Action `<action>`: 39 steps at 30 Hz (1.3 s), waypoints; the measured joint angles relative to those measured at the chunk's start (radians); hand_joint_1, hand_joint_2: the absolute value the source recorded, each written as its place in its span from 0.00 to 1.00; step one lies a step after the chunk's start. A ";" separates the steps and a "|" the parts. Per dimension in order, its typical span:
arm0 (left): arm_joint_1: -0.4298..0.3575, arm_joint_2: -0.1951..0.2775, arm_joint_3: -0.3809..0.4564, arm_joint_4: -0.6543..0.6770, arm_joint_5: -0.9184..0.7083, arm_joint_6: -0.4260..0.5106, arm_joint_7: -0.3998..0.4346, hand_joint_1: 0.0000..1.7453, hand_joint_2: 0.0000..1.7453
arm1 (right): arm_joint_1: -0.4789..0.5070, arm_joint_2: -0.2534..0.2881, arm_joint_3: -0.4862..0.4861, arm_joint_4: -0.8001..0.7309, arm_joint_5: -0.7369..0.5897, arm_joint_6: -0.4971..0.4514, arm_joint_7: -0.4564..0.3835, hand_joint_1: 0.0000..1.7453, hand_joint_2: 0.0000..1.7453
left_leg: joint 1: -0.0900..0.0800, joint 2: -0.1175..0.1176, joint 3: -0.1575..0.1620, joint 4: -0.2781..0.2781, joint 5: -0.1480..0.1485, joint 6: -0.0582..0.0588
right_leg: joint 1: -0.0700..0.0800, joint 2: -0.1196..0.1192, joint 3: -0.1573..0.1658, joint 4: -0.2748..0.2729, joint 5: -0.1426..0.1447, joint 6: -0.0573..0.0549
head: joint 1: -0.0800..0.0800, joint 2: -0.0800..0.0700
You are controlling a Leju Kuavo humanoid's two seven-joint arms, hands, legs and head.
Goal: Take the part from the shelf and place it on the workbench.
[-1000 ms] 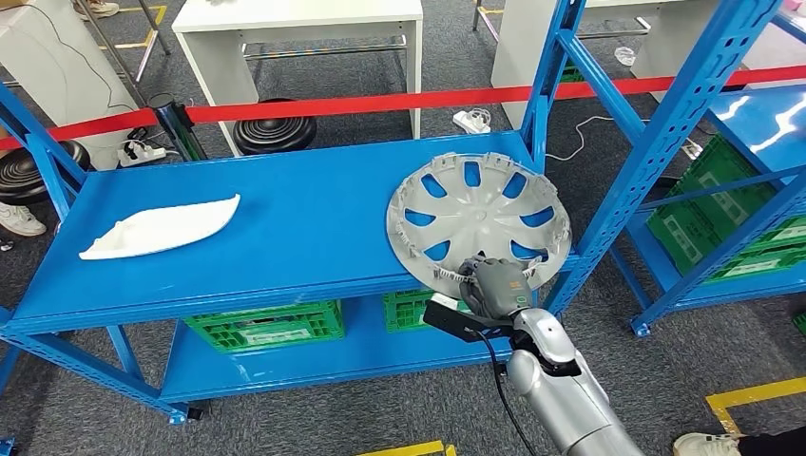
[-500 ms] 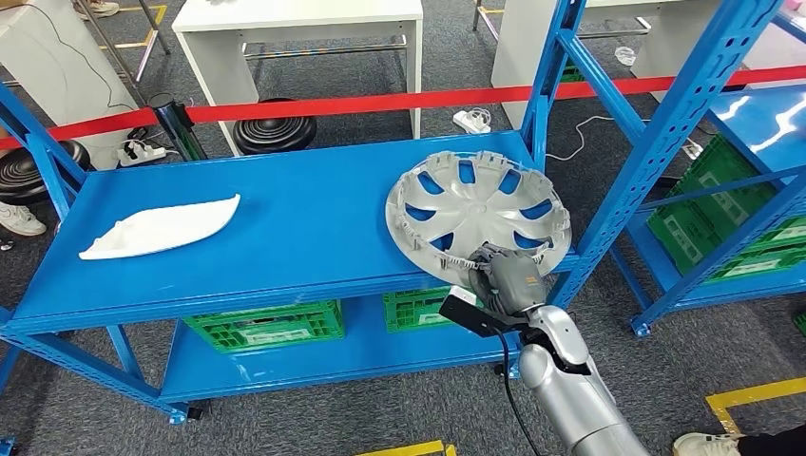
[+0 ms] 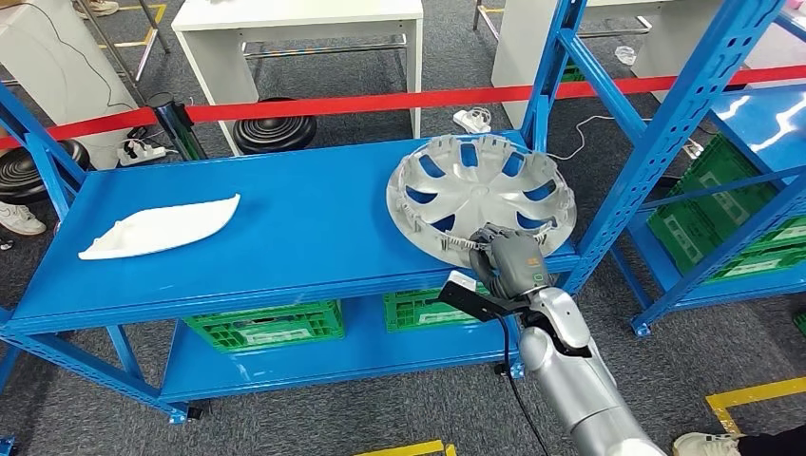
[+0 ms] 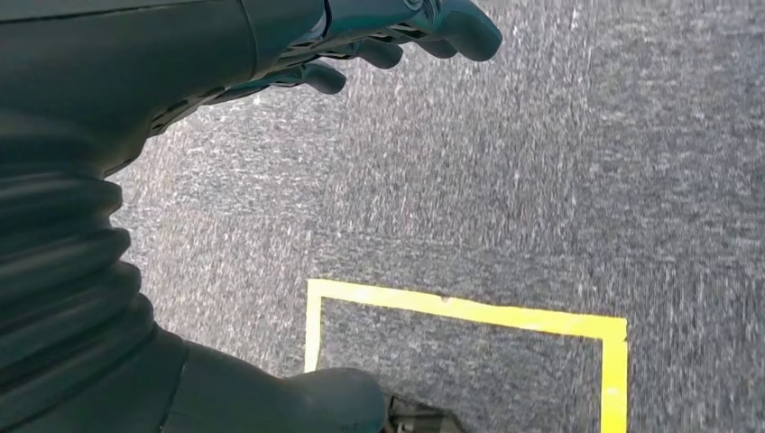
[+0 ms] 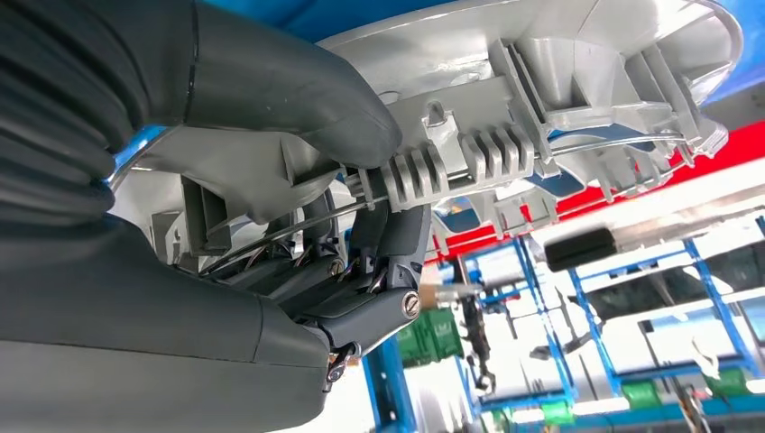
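Gripping the wheel cover's (image 3: 480, 199) near rim, the right hand (image 3: 511, 267) shows its thumb (image 5: 298, 86) clamped over the clips.

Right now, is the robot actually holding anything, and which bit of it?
Yes: its right hand grips the silver wheel cover by the near rim. The left hand holds nothing.

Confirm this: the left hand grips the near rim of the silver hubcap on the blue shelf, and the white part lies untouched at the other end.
Wrong hand. The head view shows the right hand gripping the hubcap at its near rim on the blue shelf. The white part does lie untouched at the other end.
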 joint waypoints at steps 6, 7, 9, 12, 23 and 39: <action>0.006 0.000 0.000 -0.002 0.018 0.020 -0.010 0.00 1.00 | -0.015 0.002 0.000 -0.004 0.014 -0.004 -0.007 1.00 1.00 | 0.000 0.000 -0.001 0.000 0.000 0.000 | 0.000 0.000 0.000 0.000 0.000 0.000 | 0.000 0.000; 0.008 0.000 0.000 -0.005 0.017 0.021 -0.015 0.00 1.00 | -0.015 0.002 0.001 -0.008 0.016 -0.002 -0.008 1.00 1.00 | 0.000 0.000 -0.001 0.000 0.000 0.000 | 0.000 0.000 0.000 0.000 0.000 0.000 | 0.000 0.000; 0.011 -0.001 0.001 -0.012 0.013 0.023 -0.025 0.00 1.00 | -0.014 0.002 0.002 -0.023 0.023 0.000 -0.008 1.00 1.00 | 0.000 -0.001 -0.001 0.000 0.000 0.000 | 0.000 0.000 -0.001 0.000 0.000 0.000 | 0.000 0.000; 0.015 -0.002 0.001 -0.020 0.008 0.023 -0.032 0.00 1.00 | -0.012 0.002 0.006 -0.056 0.033 -0.001 -0.009 1.00 1.00 | 0.000 0.000 -0.001 0.000 0.000 0.000 | 0.000 0.000 -0.001 0.000 0.000 0.000 | 0.000 0.000; 0.021 -0.014 0.021 -0.055 -0.063 0.023 -0.060 0.00 1.00 | 0.028 -0.009 0.092 -0.240 0.035 0.059 -0.017 1.00 1.00 | 0.000 -0.001 -0.002 0.000 0.000 0.000 | 0.000 0.000 -0.002 0.000 0.000 0.000 | 0.000 0.000; 0.021 -0.016 0.108 -0.068 -0.121 0.024 -0.099 0.00 1.00 | 0.118 -0.042 0.173 -0.430 0.004 0.092 0.032 1.00 1.00 | 0.000 0.000 -0.002 0.000 0.000 0.001 | 0.000 0.000 -0.002 0.000 0.000 0.001 | 0.000 0.000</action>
